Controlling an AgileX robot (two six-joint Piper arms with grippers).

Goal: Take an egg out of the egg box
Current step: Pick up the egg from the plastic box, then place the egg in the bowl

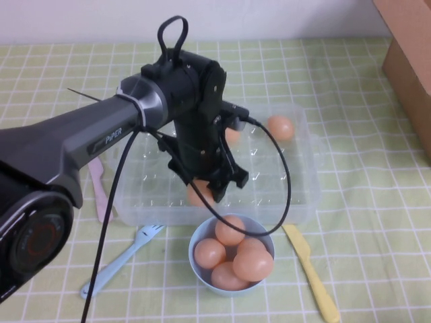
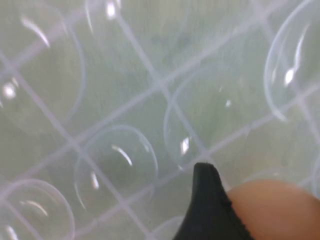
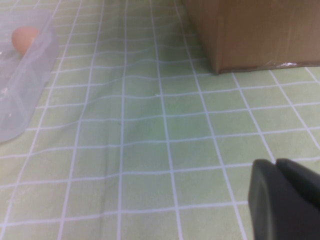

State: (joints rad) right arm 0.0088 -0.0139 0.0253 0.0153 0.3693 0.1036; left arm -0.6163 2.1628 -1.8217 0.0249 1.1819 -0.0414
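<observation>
The left hand hides most of the egg, perhaps gripped.

My left gripper sits in the egg box, by an egg; a bowl of eggs lies just before the box; my right gripper is far right.

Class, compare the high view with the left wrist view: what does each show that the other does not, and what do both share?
Only the high view: the blue bowl of eggs, fork, yellow knife, cardboard box and part of the left arm. The right gripper appears in neither, only in its own wrist view.

Only the left wrist view: the box's round cells close up.

Both: the egg box, the egg and the left gripper lowered over it.
</observation>
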